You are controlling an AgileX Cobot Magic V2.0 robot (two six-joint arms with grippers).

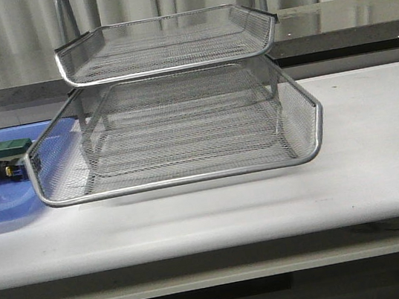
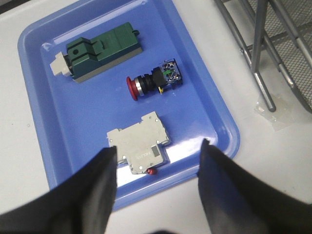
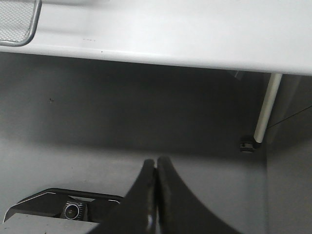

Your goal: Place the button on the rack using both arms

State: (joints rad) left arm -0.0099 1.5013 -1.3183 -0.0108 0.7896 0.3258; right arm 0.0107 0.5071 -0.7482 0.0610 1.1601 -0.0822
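The button [image 2: 155, 81], with a red cap, black barrel and blue block, lies on its side in the blue tray [image 2: 44, 126]; it also shows in the front view [image 1: 0, 169] at the far left. My left gripper [image 2: 158, 148] is open and empty, above the tray's near edge, with the white block [image 2: 140, 142] between its fingers and the button beyond it. The silver wire-mesh rack [image 1: 179, 115] stands mid-table; its legs [image 2: 261, 58] show beside the tray. My right gripper [image 3: 156, 163] is shut and empty, past the table edge, over the floor.
A green flat block [image 2: 100, 51] lies in the tray beyond the button. A scrap of clear plastic [image 2: 273, 114] lies by a rack leg. A white table leg [image 3: 265, 109] stands near my right gripper. The table's front edge [image 3: 170, 53] is ahead of the gripper.
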